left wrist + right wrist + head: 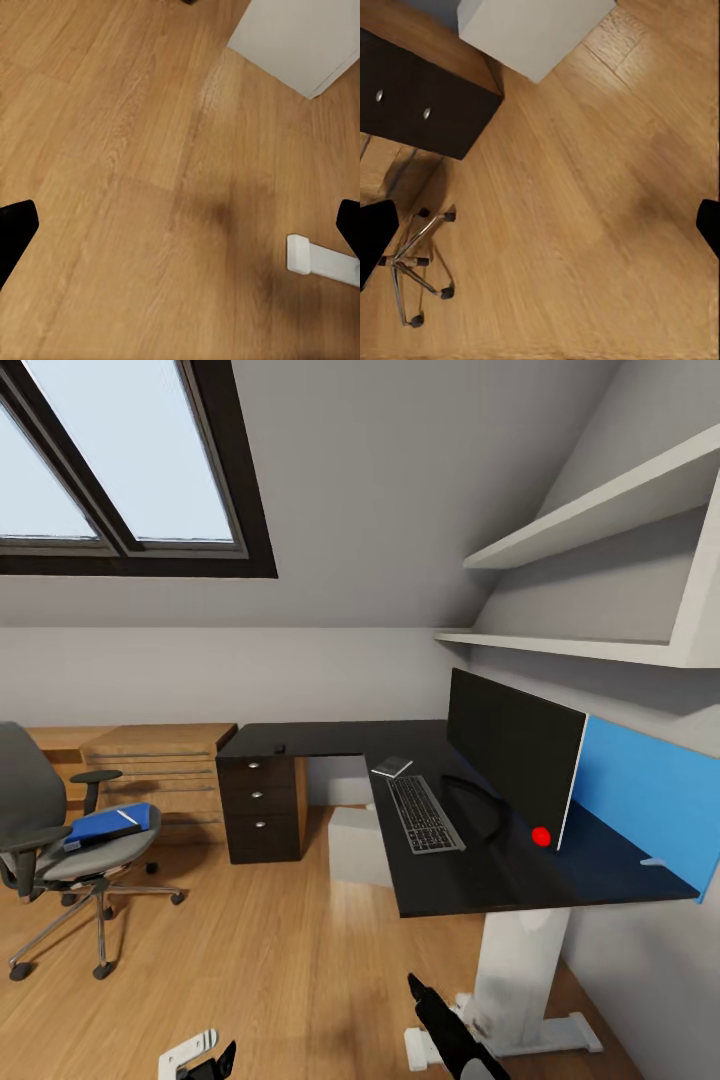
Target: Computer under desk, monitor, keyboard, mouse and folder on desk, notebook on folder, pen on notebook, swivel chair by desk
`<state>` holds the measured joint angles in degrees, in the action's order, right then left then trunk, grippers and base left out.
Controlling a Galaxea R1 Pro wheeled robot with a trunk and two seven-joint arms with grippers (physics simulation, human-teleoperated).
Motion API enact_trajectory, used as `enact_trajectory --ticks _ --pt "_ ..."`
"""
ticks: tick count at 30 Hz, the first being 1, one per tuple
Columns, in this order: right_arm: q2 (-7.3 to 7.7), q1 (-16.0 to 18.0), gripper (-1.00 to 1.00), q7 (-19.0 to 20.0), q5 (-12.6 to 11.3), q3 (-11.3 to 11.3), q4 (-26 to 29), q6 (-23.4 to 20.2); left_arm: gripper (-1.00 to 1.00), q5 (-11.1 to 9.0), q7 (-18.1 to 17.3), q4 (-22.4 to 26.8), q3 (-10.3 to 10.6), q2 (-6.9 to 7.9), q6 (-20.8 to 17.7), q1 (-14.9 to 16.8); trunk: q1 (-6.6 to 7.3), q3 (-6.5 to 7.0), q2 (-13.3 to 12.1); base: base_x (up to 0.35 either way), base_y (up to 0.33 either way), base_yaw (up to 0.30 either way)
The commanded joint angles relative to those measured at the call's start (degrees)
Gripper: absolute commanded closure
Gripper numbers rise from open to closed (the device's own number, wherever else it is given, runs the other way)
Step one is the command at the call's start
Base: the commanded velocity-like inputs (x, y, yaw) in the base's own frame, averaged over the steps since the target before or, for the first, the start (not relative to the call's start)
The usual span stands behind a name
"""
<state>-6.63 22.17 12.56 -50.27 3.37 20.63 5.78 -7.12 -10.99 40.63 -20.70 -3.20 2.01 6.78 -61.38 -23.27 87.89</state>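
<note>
Progress is partial, judging by how things lie: the monitor, a wide black slab with a red dot at one lower corner, stands on the black L-shaped desk, and the slim grey keyboard with black keys lies just in front of it. The computer, a plain pale grey box, sits on the floor under the desk beside the dark drawers with round silver knobs. A small dark lump near the desk's far corner may be the mouse, well apart from the keyboard, though it is too small to be sure. A thin pale squarish book just beyond the keyboard looks like the notebook. The flat blue folder lies on the grey padded seat of the chair, which stands well apart from the desk on the wooden floor, its chrome star base on casters. The pen cannot be made out. Left, then: mouse, folder, notebook, pen and chair. Both wrist views look down on bare wood planks with dark fingertips at the edges, so the left gripper and right gripper have their jaws spread wide, holding nothing.
</note>
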Motion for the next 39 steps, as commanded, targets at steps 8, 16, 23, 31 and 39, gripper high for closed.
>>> enact_trajectory --ticks 8,16,23,31,39 --pt "0.01 0.05 -1.0 0.09 7.54 0.53 -10.48 11.83 -1.0 -0.48 -0.42 -0.28 -0.33 -0.07 0.26 0.05 0.0 -0.06 0.04 0.0 0.0 0.0" --pt "1.17 0.05 -1.0 -0.5 11.49 3.04 -16.15 22.05 -1.0 -0.67 -0.09 -4.52 -0.57 -0.04 0.16 0.04 0.0 -0.06 0.04 0.0 0.0 0.0" --pt "5.26 0.01 -1.0 -4.72 13.38 4.09 -17.8 23.72 -1.0 -0.63 2.41 -8.6 -0.44 -0.11 0.47 0.01 0.0 -0.06 0.04 0.0 0.0 0.0" --pt "6.68 -0.02 -1.0 -3.68 22.94 5.18 -20.44 24.81 -1.0 1.93 2.36 -16.66 -0.25 0.75 18.01 0.05 0.0 -0.06 0.04 0.0 0.0 0.0" --pt "5.43 -0.02 -1.0 -3.77 32.48 5.52 -21.53 25.23 -1.0 13.72 2.76 -20.01 -0.29 1.85 29.04 0.05 0.0 -0.06 0.04 0.0 0.049 0.0"
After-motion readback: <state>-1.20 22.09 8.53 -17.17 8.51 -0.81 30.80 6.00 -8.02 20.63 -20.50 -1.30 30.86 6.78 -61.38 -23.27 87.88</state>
